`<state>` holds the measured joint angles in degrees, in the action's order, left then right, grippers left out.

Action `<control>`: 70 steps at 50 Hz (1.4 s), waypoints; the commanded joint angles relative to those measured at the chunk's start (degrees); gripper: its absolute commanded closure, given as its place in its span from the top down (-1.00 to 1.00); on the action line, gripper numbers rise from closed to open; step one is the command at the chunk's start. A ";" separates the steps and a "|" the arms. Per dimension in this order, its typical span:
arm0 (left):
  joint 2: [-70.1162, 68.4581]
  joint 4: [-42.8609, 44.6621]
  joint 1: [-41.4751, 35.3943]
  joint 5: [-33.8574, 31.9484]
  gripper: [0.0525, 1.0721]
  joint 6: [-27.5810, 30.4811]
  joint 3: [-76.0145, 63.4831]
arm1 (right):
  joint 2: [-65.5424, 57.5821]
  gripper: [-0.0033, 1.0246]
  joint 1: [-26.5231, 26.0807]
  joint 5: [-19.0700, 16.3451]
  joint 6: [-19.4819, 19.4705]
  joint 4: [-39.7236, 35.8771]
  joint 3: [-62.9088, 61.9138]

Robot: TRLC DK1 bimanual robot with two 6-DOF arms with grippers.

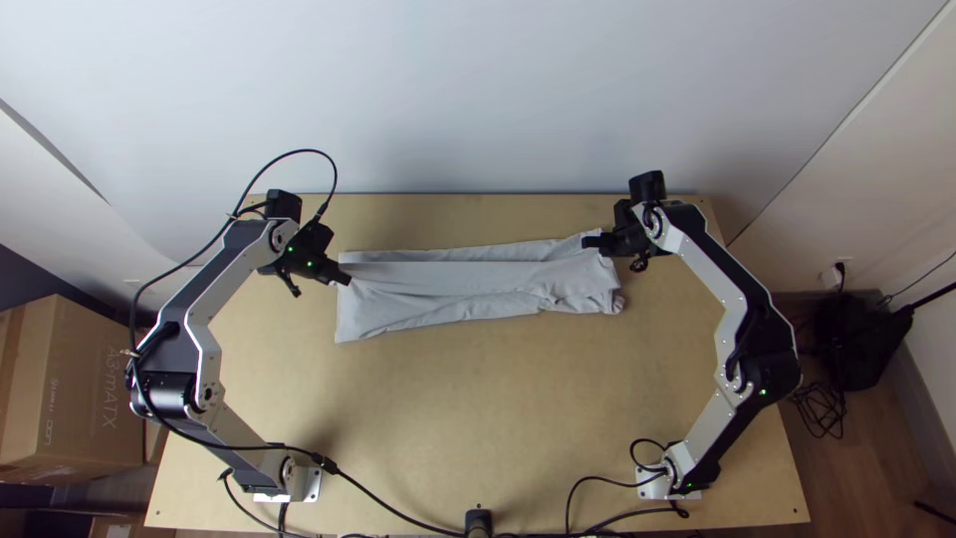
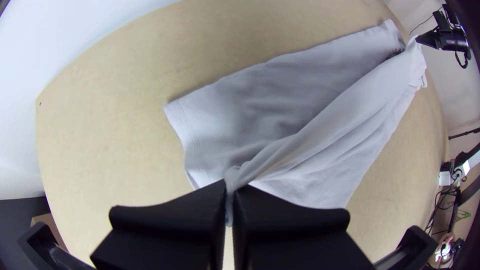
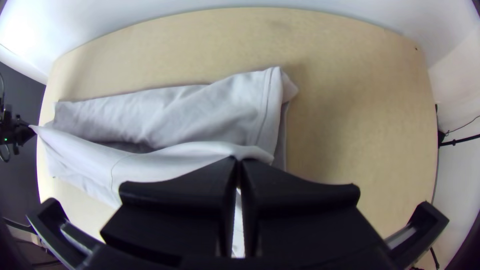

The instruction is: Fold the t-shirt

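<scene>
The light grey t-shirt (image 1: 448, 289) lies as a long folded strip across the table's upper middle, creased at its right end. My left gripper (image 1: 345, 279) is at the strip's left end; in the left wrist view my left gripper (image 2: 229, 200) is shut on a gathered bit of the t-shirt (image 2: 300, 110). At the right end is my right gripper (image 1: 590, 242); in the right wrist view my right gripper (image 3: 239, 175) is shut on a raised edge of the t-shirt (image 3: 200, 110). Between both grippers the held layer stretches above the layers beneath.
Bare wooden table (image 1: 468, 418) lies between the t-shirt and the arms' bases. A pale wall (image 1: 478, 100) rises behind the far edge. Black cables (image 1: 398, 513) run along the near edge, and cardboard boxes (image 1: 75, 389) stand off the table's left side.
</scene>
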<state>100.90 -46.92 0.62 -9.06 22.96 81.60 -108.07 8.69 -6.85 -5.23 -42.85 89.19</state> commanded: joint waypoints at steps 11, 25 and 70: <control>5.88 5.34 1.05 -0.52 -0.95 -2.48 1.45 | -13.22 -0.94 0.80 2.37 -0.21 2.42 9.78; 6.41 8.95 1.13 -0.52 0.92 -6.44 0.22 | -14.98 0.90 1.51 12.13 -3.03 7.87 8.81; 1.23 8.95 18.54 -30.49 0.92 -12.06 -14.10 | 24.22 0.91 -13.08 -46.15 -26.58 -6.10 -4.37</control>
<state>99.61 -38.35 18.90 -37.50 11.94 69.41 -84.62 -2.15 -47.92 -27.09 -47.03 84.99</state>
